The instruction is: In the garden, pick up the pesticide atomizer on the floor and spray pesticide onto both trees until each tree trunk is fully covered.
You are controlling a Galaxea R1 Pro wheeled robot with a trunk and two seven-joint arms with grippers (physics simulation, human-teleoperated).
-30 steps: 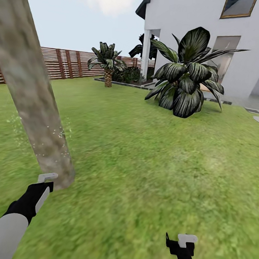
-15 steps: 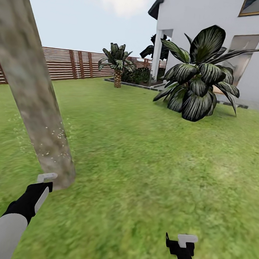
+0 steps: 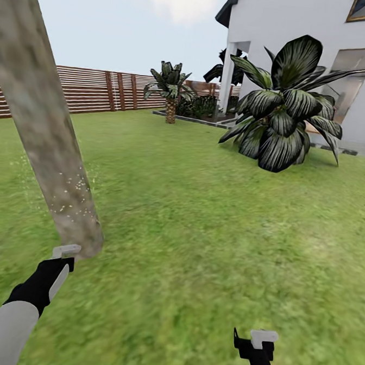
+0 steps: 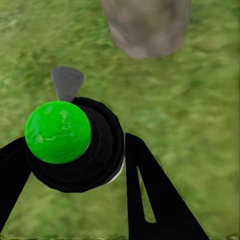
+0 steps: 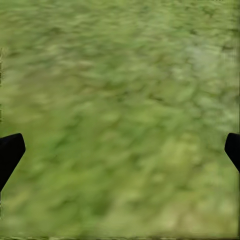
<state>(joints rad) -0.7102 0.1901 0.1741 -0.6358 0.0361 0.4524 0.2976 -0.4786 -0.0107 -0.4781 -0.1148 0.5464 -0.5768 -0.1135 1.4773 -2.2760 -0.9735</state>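
Observation:
A thick pale grey-brown tree trunk [image 3: 44, 135] slants up the left of the head view, its lower part flecked with white specks. My left gripper [image 3: 63, 253] hovers just in front of the trunk's foot. In the left wrist view its black fingers [image 4: 150, 185] are shut on the pesticide atomizer [image 4: 65, 135], a black body with a bright green ball top. The atomizer's grey nozzle [image 4: 66, 82] points toward the trunk base [image 4: 145, 25]. My right gripper [image 3: 256, 340] hangs low over the grass, open with nothing between its fingers [image 5: 10, 152].
Green lawn [image 3: 212, 222] spreads ahead and to the right. A big dark-leaved plant [image 3: 282, 121] stands before the white house [image 3: 302, 27]. A small palm [image 3: 171, 89] grows by the brown slat fence [image 3: 96, 92] at the back.
The background has slid to the right, so the camera has turned a little left. Both arms hold the same pose, and the atomizer stays in the left gripper.

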